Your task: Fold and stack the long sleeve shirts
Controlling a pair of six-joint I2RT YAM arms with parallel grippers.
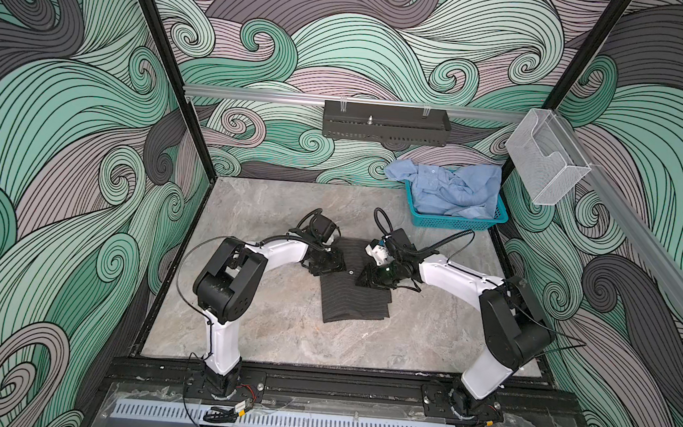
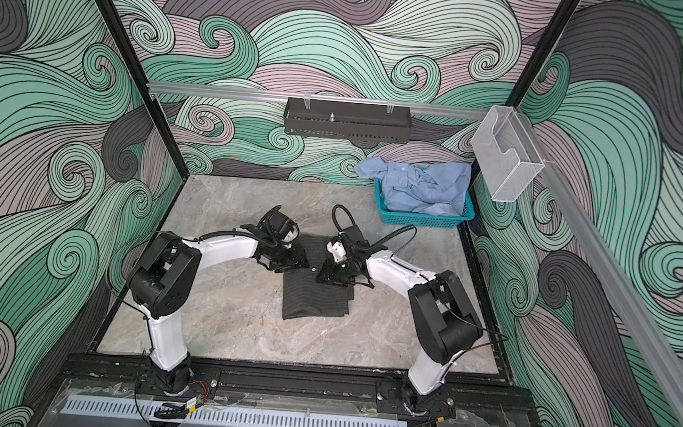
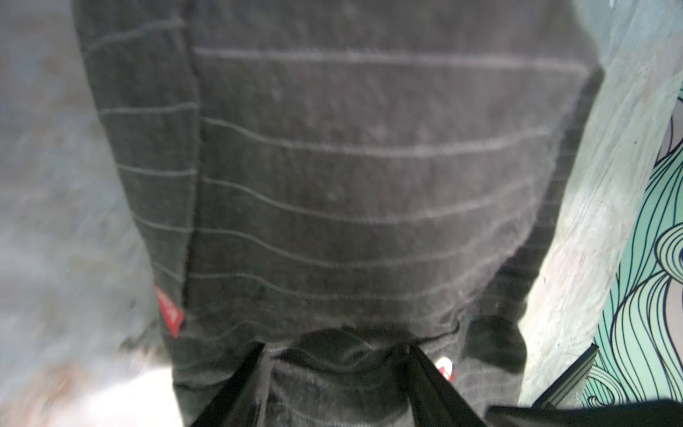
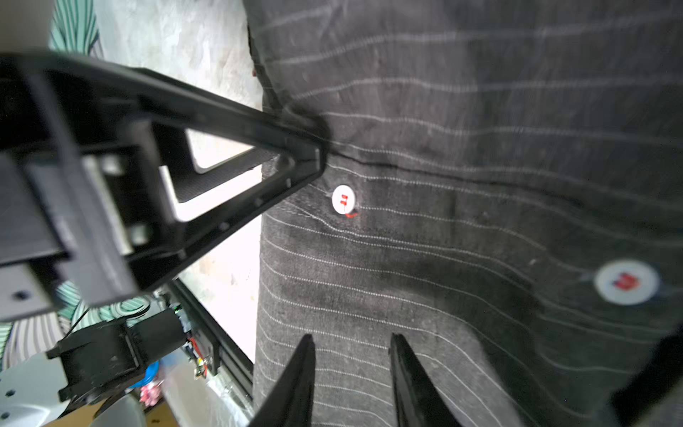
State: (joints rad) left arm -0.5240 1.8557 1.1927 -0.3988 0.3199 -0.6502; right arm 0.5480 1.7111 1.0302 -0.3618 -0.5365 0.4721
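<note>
Charcoal pinstripe shirt (image 1: 351,303) sits folded mid-worktop (image 1: 248,320). I'd press that fold flat and square its edges before fetching the other one. Left gripper (image 3: 334,351) is spread with a hump of its cloth between the fingers, right gripper (image 4: 353,338) is parted over flat cloth near a white button (image 4: 343,199), neither clamped. Blue shirt (image 1: 454,190) is bunched in the basket (image 1: 455,222) at the far right corner
</note>
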